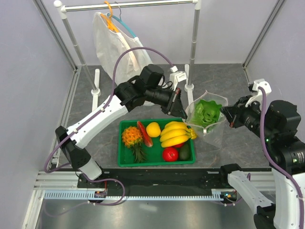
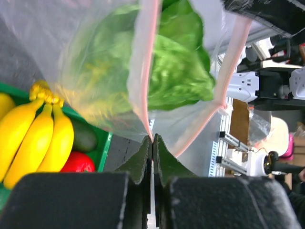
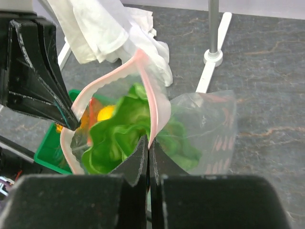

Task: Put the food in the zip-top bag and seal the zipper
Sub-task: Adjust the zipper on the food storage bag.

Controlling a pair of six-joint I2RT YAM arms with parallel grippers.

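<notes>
The clear zip-top bag (image 1: 214, 131) hangs between my two grippers, right of the green tray, with its mouth held open. The pale-green lettuce (image 1: 206, 112) sits inside it. My left gripper (image 1: 183, 113) is shut on the left side of the bag's pink rim (image 2: 143, 71). My right gripper (image 1: 225, 116) is shut on the rim's right side (image 3: 153, 100). In the right wrist view the lettuce (image 3: 119, 138) fills the open mouth. The round yellow fruit (image 1: 153, 129) and the red tomato (image 1: 170, 154) lie in the tray.
The green tray (image 1: 125, 160) also holds a banana bunch (image 1: 175, 133), an orange pineapple (image 1: 132, 137) and a dark green piece (image 1: 185, 152). A white garment (image 1: 114, 43) hangs from a rail at the back. The rail's right post (image 1: 193, 47) stands just behind the bag.
</notes>
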